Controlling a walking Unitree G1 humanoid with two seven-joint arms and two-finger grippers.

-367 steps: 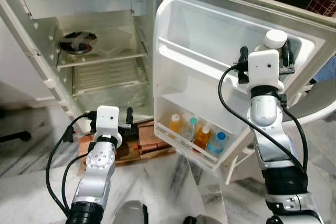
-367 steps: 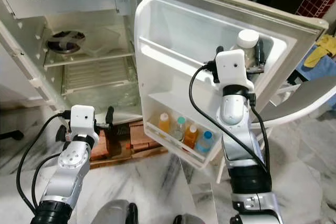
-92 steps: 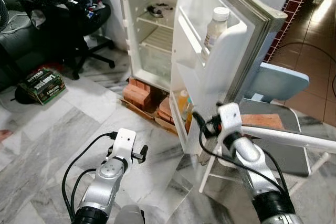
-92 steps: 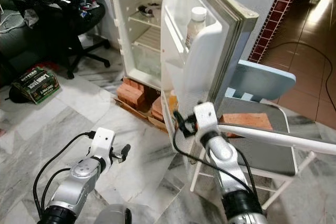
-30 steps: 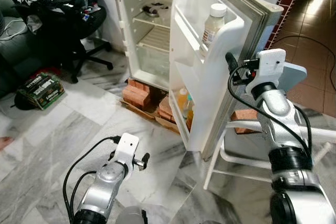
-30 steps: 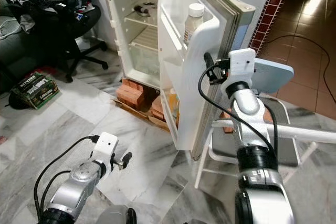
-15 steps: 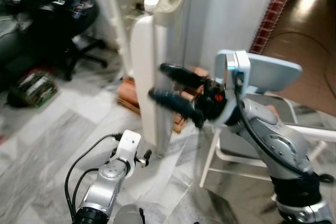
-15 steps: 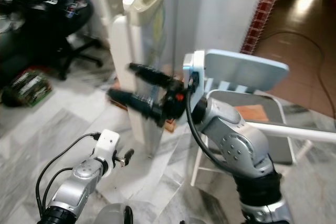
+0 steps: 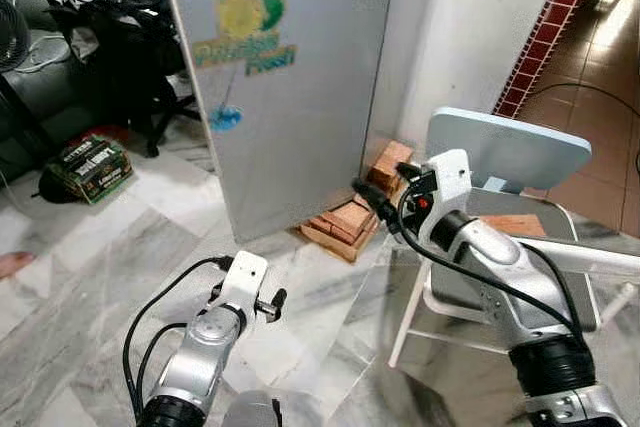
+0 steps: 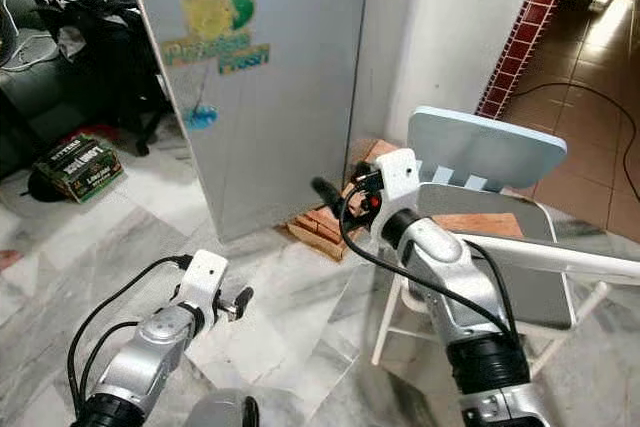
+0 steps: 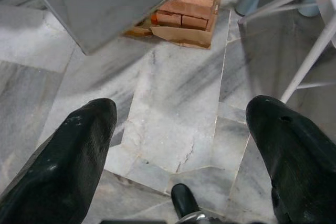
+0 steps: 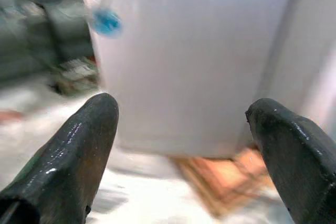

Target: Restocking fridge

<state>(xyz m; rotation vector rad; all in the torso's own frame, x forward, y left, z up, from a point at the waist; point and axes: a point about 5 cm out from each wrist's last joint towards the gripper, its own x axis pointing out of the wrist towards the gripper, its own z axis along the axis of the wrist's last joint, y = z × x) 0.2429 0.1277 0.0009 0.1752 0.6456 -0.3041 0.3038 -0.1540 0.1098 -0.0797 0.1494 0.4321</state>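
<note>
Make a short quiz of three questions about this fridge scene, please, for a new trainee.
1. True or false: the fridge door is shut.
2. What does the fridge stand on? A) bricks B) a rug C) a stool
3. Fill in: the right gripper is held before the fridge with its fingers ____.

Key
1. True. The door's grey front with a green and yellow sticker faces the robot.
2. A. Bricks lie under its lower edge on the marble floor.
3. Open, and empty, as the right wrist view shows. The left gripper is also open, high over the floor. A white chair stands to the right.
</note>
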